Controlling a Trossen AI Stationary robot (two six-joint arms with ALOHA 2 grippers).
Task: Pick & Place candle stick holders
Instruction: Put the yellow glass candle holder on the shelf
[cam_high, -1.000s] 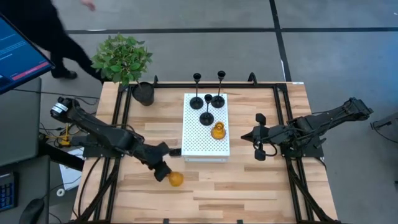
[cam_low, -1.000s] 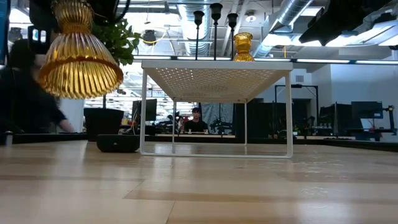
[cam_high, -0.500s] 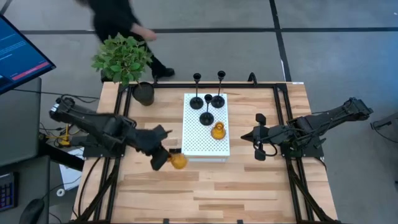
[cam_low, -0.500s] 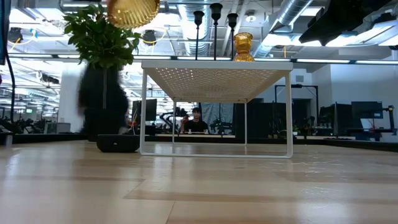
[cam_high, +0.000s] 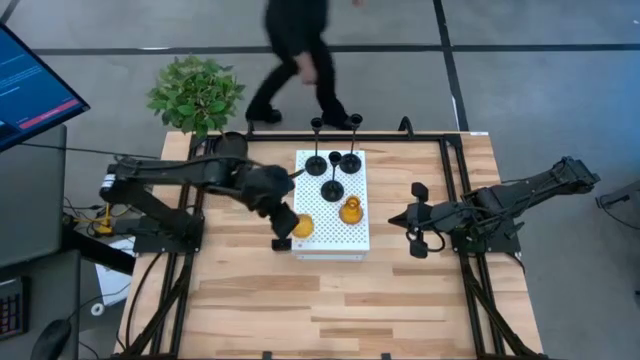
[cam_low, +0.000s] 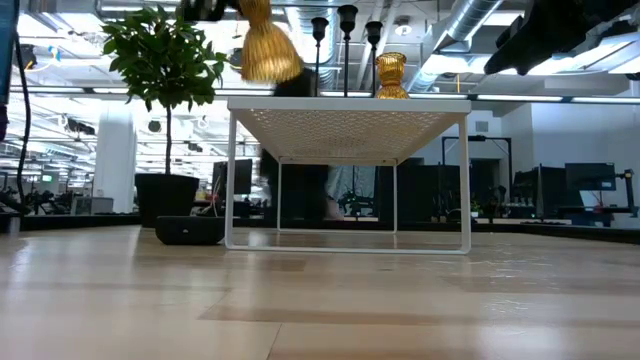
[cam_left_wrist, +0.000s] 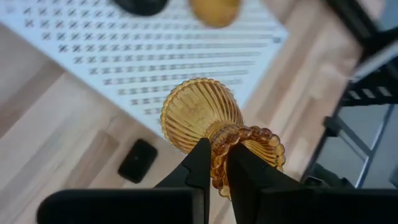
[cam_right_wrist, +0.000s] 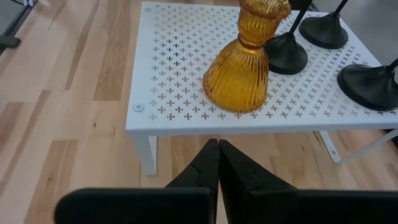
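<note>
My left gripper (cam_high: 290, 222) is shut on an amber ribbed candle stick holder (cam_high: 302, 225) above the near left corner of the white perforated stand (cam_high: 310, 240). The holder also shows in the low view (cam_low: 268, 45) and the left wrist view (cam_left_wrist: 202, 112). A second amber holder (cam_high: 350, 210) and three black thin-stemmed holders (cam_high: 332, 188) stand on their bases on the stand. My right gripper (cam_high: 394, 219) is shut and empty, right of the stand, pointing at it (cam_right_wrist: 217, 146). My left gripper pinches the amber holder's beaded rim between its two fingers, one inside the smaller cup end and one outside. The fingers come slanting down from the table's left. The holder is lifted clear above the stand, tilted, its wide bell end lowest.
A small black block (cam_high: 281, 243) lies on the table by the stand's near left leg. A potted plant (cam_high: 197, 92) stands at the far left corner. A person (cam_high: 300, 50) walks past beyond the far edge. Bare wood lies along the near side.
My left gripper has carried the amber holder up and toward the table's far right, from over the near wood to above the stand's near left corner. The holder has stayed in the hold. A person has walked rightward beyond the far edge.
</note>
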